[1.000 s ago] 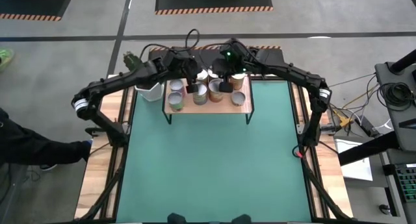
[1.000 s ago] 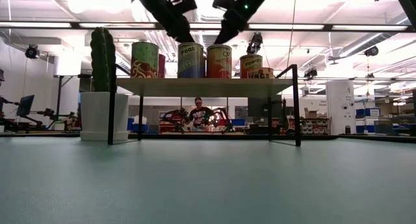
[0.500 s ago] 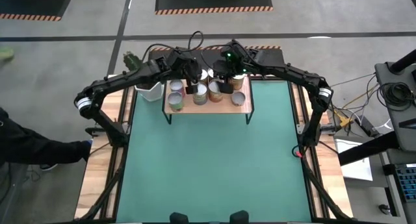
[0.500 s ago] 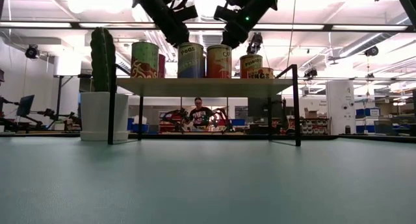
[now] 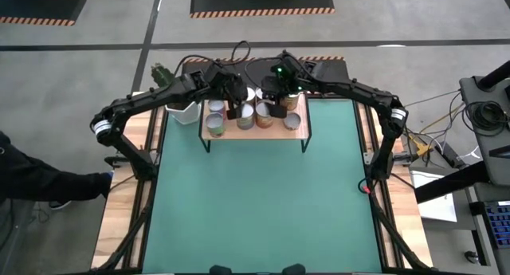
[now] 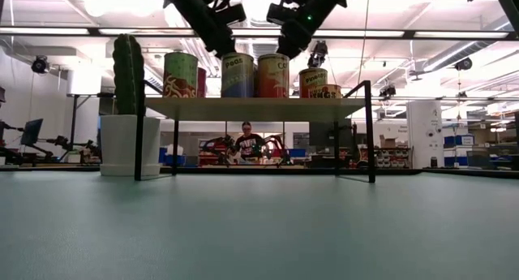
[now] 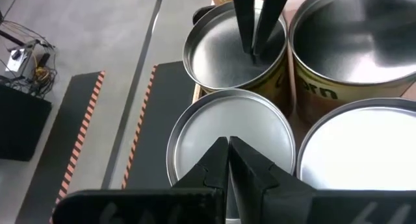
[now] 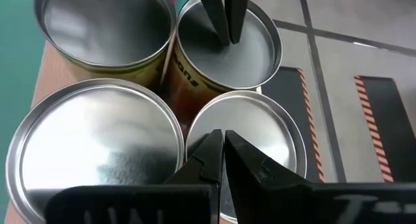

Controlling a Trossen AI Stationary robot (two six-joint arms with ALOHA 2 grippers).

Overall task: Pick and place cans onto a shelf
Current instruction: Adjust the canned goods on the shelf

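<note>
Several cans stand upright on the light-wood shelf at the table's far edge; it also shows in the low view. My left gripper is shut above the cans toward the shelf's left. Its tips are over one silver can top. My right gripper is shut above the cans at the shelf's middle, over another silver top. In the low view my left gripper comes down at the blue "Peas" can. My right gripper comes down at the orange can. My left gripper's shut fingertips point down and meet the silver top of an orange-labelled can, near the top's middle. The can stands upright on the shelf. My right gripper's shut fingertips point down and meet the silver top of a yellow-labelled can near its middle. That can stands upright on the shelf beside the other.
A white pot with a green cactus stands left of the shelf, close to my left arm. The green mat spreads out on the near side of the shelf. A person shows in the room behind the table.
My right gripper has come down a little above the cans and stays shut. The cans stand where they were.
</note>
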